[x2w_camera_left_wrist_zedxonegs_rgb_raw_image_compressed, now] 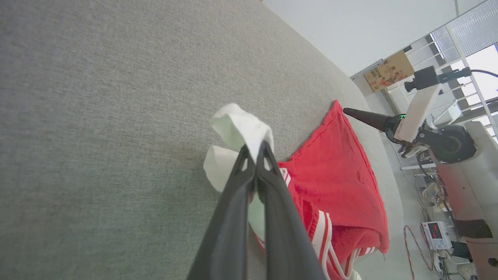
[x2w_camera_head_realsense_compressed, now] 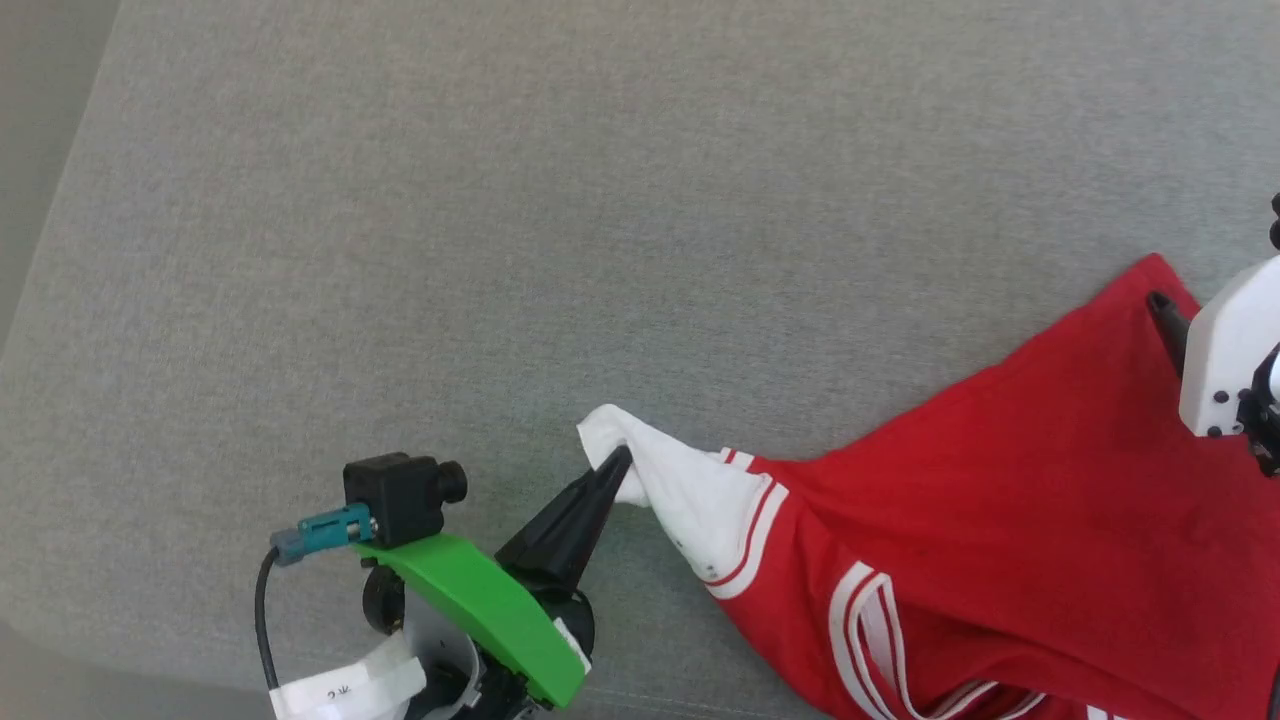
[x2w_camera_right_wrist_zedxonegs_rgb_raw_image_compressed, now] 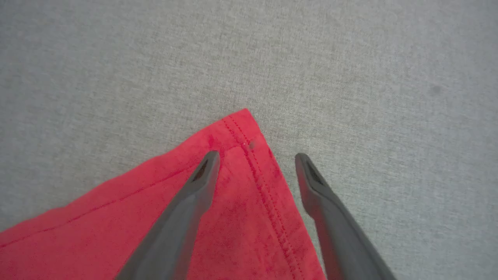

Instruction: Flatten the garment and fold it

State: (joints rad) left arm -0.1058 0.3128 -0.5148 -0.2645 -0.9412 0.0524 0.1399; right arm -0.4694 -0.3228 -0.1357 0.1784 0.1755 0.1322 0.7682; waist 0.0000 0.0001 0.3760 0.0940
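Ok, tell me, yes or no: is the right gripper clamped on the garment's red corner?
No: the right gripper stands open, one finger over the garment, the other over the grey surface.

Garment [x2w_camera_head_realsense_compressed: 1000,500]: lower part cut off by head view's bottom and right edges; sleeve fold hidden between left pincer [x2w_camera_left_wrist_zedxonegs_rgb_raw_image_compressed: 255,149] fingers.
Right pincer [x2w_camera_right_wrist_zedxonegs_rgb_raw_image_compressed: 256,156]: in head view largely behind white casing [x2w_camera_head_realsense_compressed: 1225,350], past the edge.
Cardboard box, tape label [x2w_camera_head_realsense_compressed: 335,690]: print too small to read.

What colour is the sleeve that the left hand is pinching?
The sleeve is white, edged with red stripes; clearest in the head view.
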